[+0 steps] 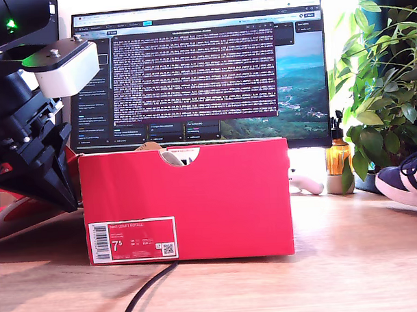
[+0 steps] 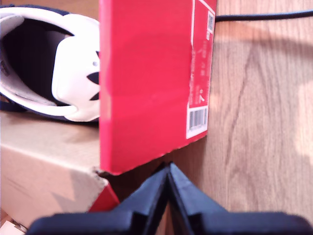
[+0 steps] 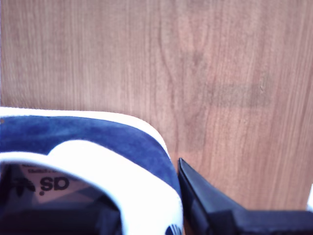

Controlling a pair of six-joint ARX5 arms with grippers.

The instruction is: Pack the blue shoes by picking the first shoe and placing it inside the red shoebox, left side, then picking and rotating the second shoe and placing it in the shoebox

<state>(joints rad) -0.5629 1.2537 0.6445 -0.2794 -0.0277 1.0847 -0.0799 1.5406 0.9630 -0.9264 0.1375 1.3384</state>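
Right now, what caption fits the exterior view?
Red shoebox on a wooden desk, one blue shoe waiting.

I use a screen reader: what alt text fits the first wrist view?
My first gripper, jaws shut, hangs over the wooden table beside the red shoebox. A blue shoe with a white heel lies inside.

You've got one red shoebox [image 1: 189, 201]; one blue shoe [image 2: 49, 63] inside it, one more shoe [image 1: 405, 180] well apart. One monitor [image 1: 199, 74], one bottle [image 1: 339, 158] behind.
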